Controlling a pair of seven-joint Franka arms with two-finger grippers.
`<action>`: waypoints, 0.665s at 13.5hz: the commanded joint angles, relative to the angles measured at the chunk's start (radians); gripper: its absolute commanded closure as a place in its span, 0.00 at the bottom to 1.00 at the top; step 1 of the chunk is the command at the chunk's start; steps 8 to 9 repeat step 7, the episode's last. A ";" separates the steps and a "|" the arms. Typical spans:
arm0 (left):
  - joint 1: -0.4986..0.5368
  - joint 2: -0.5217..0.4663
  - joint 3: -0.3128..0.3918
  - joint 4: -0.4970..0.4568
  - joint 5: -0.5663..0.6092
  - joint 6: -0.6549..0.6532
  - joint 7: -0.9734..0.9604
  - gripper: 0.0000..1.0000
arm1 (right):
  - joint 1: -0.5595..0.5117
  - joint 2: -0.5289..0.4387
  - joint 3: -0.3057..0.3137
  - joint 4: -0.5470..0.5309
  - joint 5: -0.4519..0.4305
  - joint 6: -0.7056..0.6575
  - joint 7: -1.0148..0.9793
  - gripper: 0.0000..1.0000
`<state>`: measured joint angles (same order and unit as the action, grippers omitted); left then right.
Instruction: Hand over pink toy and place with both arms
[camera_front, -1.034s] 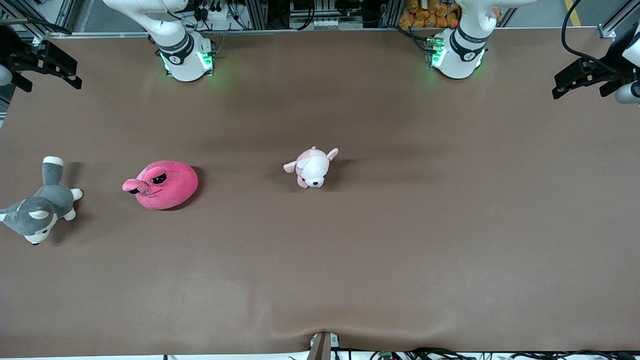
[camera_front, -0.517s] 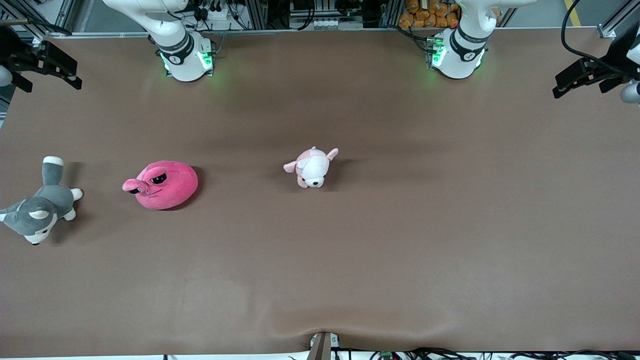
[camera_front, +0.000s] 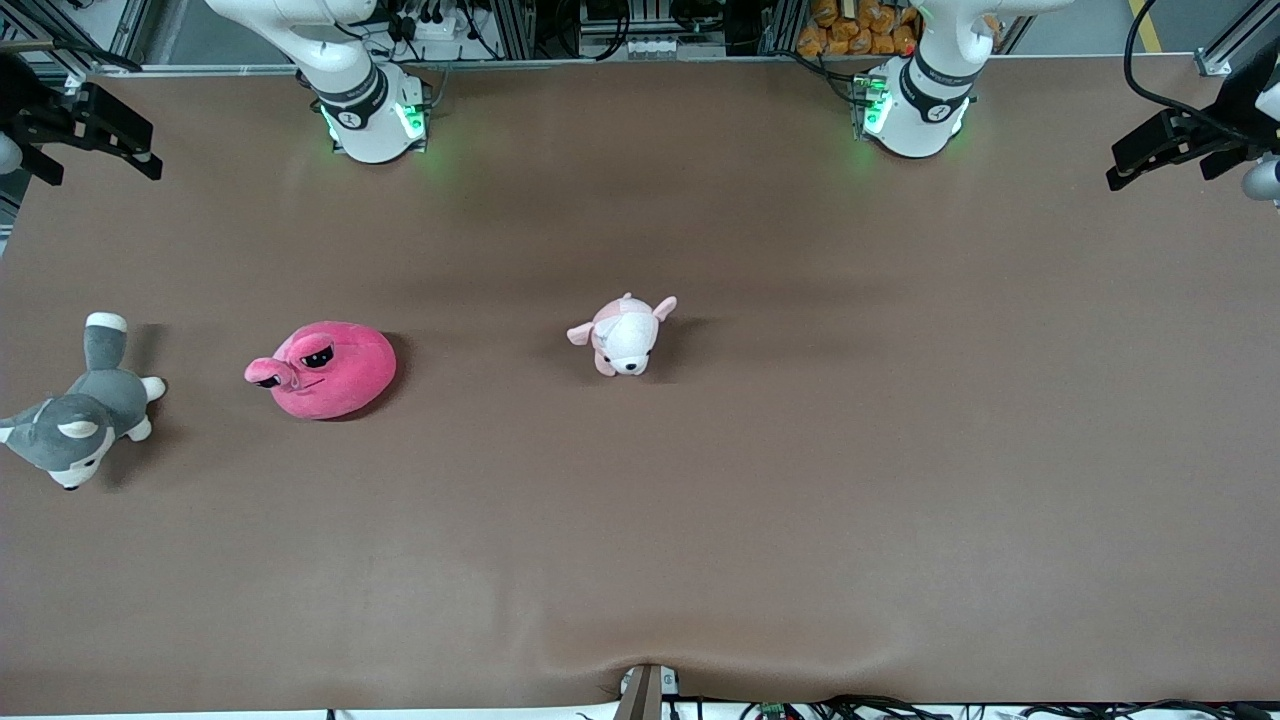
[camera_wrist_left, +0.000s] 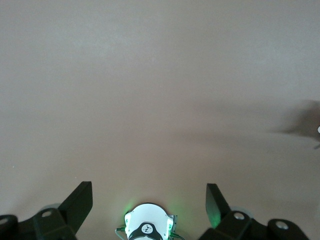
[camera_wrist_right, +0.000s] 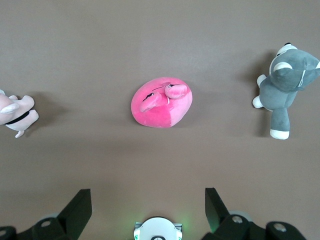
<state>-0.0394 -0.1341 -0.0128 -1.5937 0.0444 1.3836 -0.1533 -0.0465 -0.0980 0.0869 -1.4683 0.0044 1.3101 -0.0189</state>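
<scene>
The pink toy (camera_front: 325, 370), a round hot-pink plush with dark half-lidded eyes, lies on the brown table toward the right arm's end. It also shows in the right wrist view (camera_wrist_right: 161, 102), well away from the fingers. My right gripper (camera_front: 140, 150) hangs high over the table's edge at the right arm's end, open and empty (camera_wrist_right: 148, 192). My left gripper (camera_front: 1135, 160) hangs high over the table's edge at the left arm's end, open and empty (camera_wrist_left: 148, 186), with only bare table under it.
A pale pink-and-white puppy plush (camera_front: 625, 335) lies near the table's middle. A grey-and-white husky plush (camera_front: 75, 420) lies at the right arm's end, beside the pink toy. The two arm bases (camera_front: 370, 110) (camera_front: 915, 105) stand along the table's edge farthest from the front camera.
The left gripper has barely moved. The right gripper has barely moved. The toys have not moved.
</scene>
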 joint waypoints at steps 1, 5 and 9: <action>0.003 0.014 -0.007 0.032 -0.001 -0.024 -0.008 0.00 | -0.023 0.014 0.010 0.023 -0.001 -0.009 -0.013 0.00; 0.006 0.014 -0.009 0.034 0.002 -0.024 0.000 0.00 | -0.029 0.014 0.008 0.022 0.000 -0.009 -0.010 0.00; 0.003 0.014 -0.009 0.034 0.008 -0.024 -0.002 0.00 | -0.030 0.014 0.008 0.020 0.000 -0.009 -0.010 0.00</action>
